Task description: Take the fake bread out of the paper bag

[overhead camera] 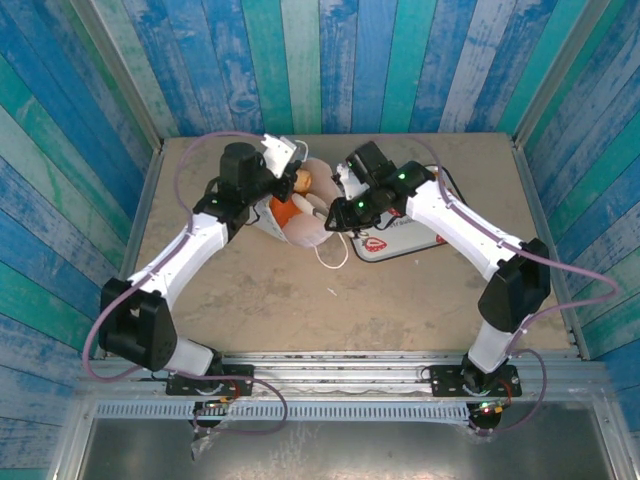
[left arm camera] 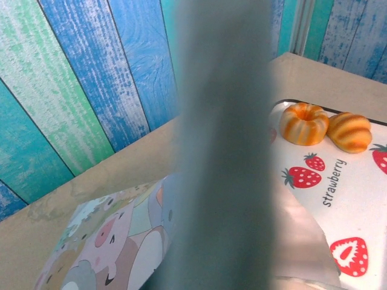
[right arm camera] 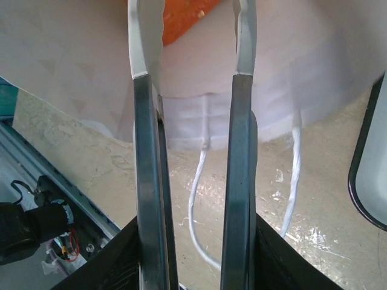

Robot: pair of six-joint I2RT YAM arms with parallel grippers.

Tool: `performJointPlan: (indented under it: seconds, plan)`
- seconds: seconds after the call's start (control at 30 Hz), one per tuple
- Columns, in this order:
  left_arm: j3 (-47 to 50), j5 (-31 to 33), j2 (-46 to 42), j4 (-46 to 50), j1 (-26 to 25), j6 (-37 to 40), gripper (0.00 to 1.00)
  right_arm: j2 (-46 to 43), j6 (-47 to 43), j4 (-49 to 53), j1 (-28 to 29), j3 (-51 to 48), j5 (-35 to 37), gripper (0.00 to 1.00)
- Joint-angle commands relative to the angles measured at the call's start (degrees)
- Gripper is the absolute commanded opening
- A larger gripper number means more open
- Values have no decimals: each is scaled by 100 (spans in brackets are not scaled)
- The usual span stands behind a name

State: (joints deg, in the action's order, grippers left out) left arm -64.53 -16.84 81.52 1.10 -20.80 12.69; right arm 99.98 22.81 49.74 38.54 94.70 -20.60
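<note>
Nearest, both arms rose from the table (overhead camera: 400,300) edge and bent inward. The right tool (overhead camera: 320,212), fingers slightly parted and gripping nothing, reached into the paper bag (overhead camera: 305,235) toward the orange fake bread (overhead camera: 284,212) inside; the left tool (overhead camera: 283,152) was pinched shut just beyond.

White paper bag (overhead camera: 305,235) lies tipped on its side, centre-back of table (overhead camera: 420,300), crumpled, mouth approx toward 4 o'clock in top view. Cartoon-animal print band (left arm camera: 115,241) on one face. One thin white cord handle trails loose on the table toward 5 o'clock. Fake bread: orange piece (overhead camera: 285,210) inside bag, partly hidden. Golden piece (overhead camera: 300,180) at bag's 12 o'clock edge; can't tell if in or out. Two more out of bag on strawberry-print tray (left arm camera: 357,199): ring-shaped orange bun (left arm camera: 304,122), w/ ridged golden roll (left arm camera: 349,132) just beside it at its 3 o'clock.
</note>
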Motion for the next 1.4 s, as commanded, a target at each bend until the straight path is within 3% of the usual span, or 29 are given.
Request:
performJointPlan:
  seconds: [0.0,0.47,1.37]
  plan:
    - [-101,-241,-621,-235,-3,116,0,-247,-84,-133,-10,-44,-126,43]
    - [-89,-190,-500,-339,-3,-42,0,-194,136,-353,-7,-241,-426,47]
    - [-111,-321,-354,-374,-4,-214,0,231,87,-218,80,275,-605,54]
